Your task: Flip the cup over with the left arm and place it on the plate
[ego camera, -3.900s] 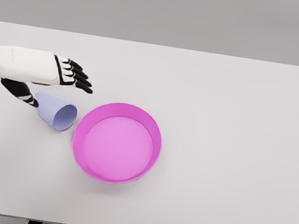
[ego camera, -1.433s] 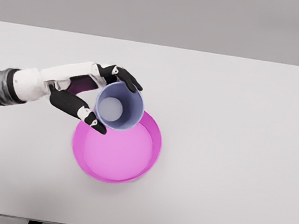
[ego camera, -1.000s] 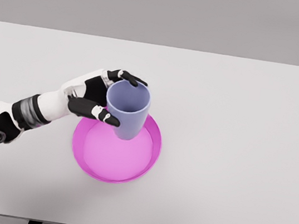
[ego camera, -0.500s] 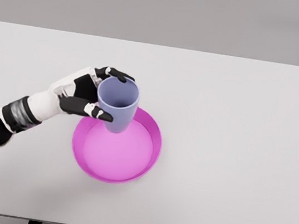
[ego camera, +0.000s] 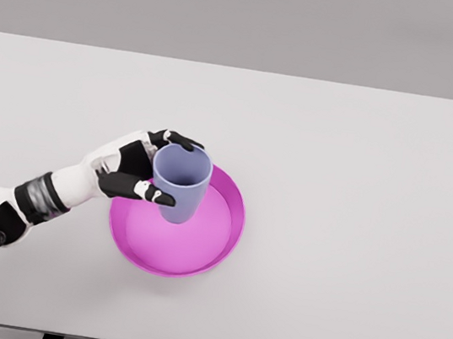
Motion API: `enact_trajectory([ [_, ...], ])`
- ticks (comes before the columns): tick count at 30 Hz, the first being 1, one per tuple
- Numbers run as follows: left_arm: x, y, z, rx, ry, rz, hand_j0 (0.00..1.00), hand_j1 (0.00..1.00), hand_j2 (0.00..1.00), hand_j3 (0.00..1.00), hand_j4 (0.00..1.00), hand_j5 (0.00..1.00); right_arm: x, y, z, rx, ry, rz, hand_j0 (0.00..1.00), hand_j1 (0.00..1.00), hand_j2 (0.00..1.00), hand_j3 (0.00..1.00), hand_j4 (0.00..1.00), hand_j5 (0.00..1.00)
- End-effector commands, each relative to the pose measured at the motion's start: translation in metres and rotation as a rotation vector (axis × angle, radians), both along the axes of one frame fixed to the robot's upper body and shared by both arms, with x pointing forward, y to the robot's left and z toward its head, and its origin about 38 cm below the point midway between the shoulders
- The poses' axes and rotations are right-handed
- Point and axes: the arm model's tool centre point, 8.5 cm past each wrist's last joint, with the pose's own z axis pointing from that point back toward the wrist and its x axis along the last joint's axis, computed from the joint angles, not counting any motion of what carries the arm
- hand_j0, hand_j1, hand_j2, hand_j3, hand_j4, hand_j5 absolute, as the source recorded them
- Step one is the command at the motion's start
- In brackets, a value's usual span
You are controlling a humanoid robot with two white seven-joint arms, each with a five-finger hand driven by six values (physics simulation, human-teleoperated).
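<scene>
The cup (ego camera: 179, 184), a pale lavender tumbler, stood mouth-up with its long axis close to vertical, leaning only slightly, its open rim toward the camera and its narrower base low over the middle of the plate (ego camera: 223, 246). Whether the base already touched the pink floor of the plate or hung just above it could not be told from this single view. The left hand (ego camera: 136, 175) was clamped on the cup from its left side: the thumb crossed the near wall just below the rim, and the other fingers (ego camera: 181, 140) curled round the far side of the rim, so the cup lay to the hand's right, held between them. The arm ran back from the wrist toward the lower left edge of the picture. The flip looked finished, judging by the upright mouth, and what remained seemed to be setting the base flat and letting go. That move would turn on keeping the axis upright while the hand drew away to the left, since the plate's raised rim sat just beneath the wrist side of the grasp. The plate rested on the white table (ego camera: 362, 173). No right arm showed anywhere.
</scene>
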Motion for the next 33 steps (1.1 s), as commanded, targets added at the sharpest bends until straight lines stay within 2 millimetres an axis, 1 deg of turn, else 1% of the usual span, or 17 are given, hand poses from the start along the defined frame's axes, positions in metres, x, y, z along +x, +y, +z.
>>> enact_trajectory([
  [1, -0.001, -0.001, -0.002, -0.006, 0.006, 0.001, 0.54, 0.54, 0.54, 0.54, 0.54, 0.54, 0.000, 0.000, 0.000, 0.000, -0.001, 0.002, 1.00, 1.00, 1.00, 1.00, 1.00, 1.00],
  [3, -0.002, -0.005, -0.004, -0.017, 0.011, -0.003, 0.54, 0.54, 0.54, 0.54, 0.54, 0.54, 0.000, 0.000, 0.000, 0.000, -0.001, 0.002, 1.00, 1.00, 1.00, 1.00, 1.00, 1.00],
  [6, -0.001, -0.004, -0.008, -0.011, 0.021, 0.003, 0.54, 0.54, 0.54, 0.54, 0.54, 0.54, 0.000, 0.000, 0.000, 0.000, -0.001, 0.000, 1.00, 1.00, 1.00, 1.00, 1.00, 1.00],
  [7, -0.001, -0.004, -0.008, -0.011, 0.020, 0.002, 0.57, 0.57, 0.57, 0.57, 0.57, 0.57, 0.000, 0.000, 0.000, 0.000, -0.001, 0.000, 1.00, 1.00, 1.00, 1.00, 1.00, 1.00],
  [9, -0.002, -0.004, -0.009, -0.009, 0.021, 0.002, 0.68, 0.68, 0.68, 0.68, 0.68, 0.68, 0.000, 0.000, 0.000, 0.000, -0.001, 0.002, 1.00, 1.00, 1.00, 1.00, 1.00, 1.00],
  [10, -0.003, -0.005, -0.010, 0.023, -0.005, -0.008, 0.75, 0.75, 0.75, 0.75, 0.75, 0.75, 0.000, 0.000, 0.000, 0.000, -0.001, 0.000, 1.00, 1.00, 1.00, 1.00, 1.00, 1.00],
  [11, -0.003, -0.005, -0.010, 0.035, -0.015, -0.011, 0.79, 0.79, 0.79, 0.79, 0.79, 0.79, 0.000, 0.000, 0.000, 0.000, -0.001, 0.000, 1.00, 1.00, 1.00, 1.00, 1.00, 1.00],
  [15, -0.003, -0.005, -0.010, 0.034, -0.015, -0.010, 0.83, 0.83, 0.83, 0.83, 0.83, 0.83, 0.000, 0.000, 0.000, 0.000, -0.001, 0.002, 1.00, 1.00, 1.00, 1.00, 1.00, 1.00],
  [16, -0.003, -0.004, -0.010, 0.037, -0.013, -0.010, 0.86, 0.86, 0.86, 0.86, 0.86, 0.86, 0.000, 0.000, 0.000, 0.000, -0.001, 0.000, 1.00, 1.00, 1.00, 1.00, 1.00, 1.00],
  [19, -0.005, -0.003, -0.013, 0.039, -0.005, -0.008, 0.99, 0.99, 0.99, 0.99, 0.99, 0.99, 0.000, 0.000, 0.000, 0.000, -0.001, 0.000, 1.00, 1.00, 1.00, 1.00, 1.00, 1.00],
  [29, -0.006, 0.002, -0.014, 0.050, -0.003, 0.000, 1.00, 1.00, 1.00, 1.00, 1.00, 1.00, 0.000, 0.000, 0.000, 0.000, -0.001, 0.002, 1.00, 1.00, 1.00, 1.00, 1.00, 1.00],
  [33, -0.001, 0.002, -0.004, 0.035, -0.029, 0.004, 1.00, 1.00, 1.00, 1.00, 1.00, 1.00, 0.000, 0.000, 0.000, 0.000, -0.001, 0.002, 1.00, 1.00, 1.00, 1.00, 1.00, 1.00],
])
